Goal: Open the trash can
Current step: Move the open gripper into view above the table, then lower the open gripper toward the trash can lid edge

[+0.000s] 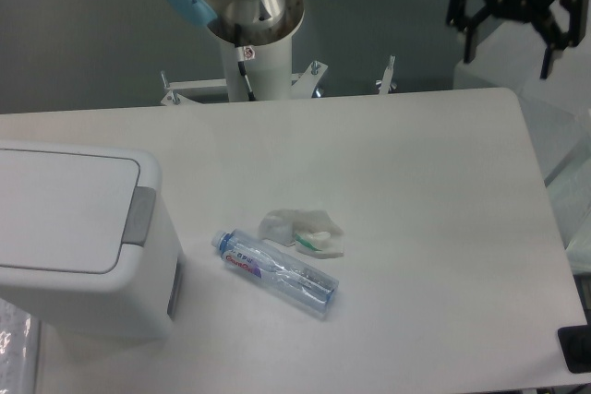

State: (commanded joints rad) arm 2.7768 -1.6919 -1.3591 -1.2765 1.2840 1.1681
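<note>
The trash can (78, 242) is a large white boxy bin at the left edge of the table. Its flat lid (60, 209) lies closed, with a grey push tab (139, 216) on its right side. My gripper (509, 62) hangs at the upper right, above the table's far right corner, well away from the bin. Its black fingers (468, 43) are spread apart and hold nothing.
A clear plastic bottle (277, 272) lies on its side at mid-table, right of the bin. A crumpled white wrapper (303, 232) lies just behind it. The arm's base column (249, 43) stands at the table's far edge. Translucent white boxes (563, 126) stand past the right edge.
</note>
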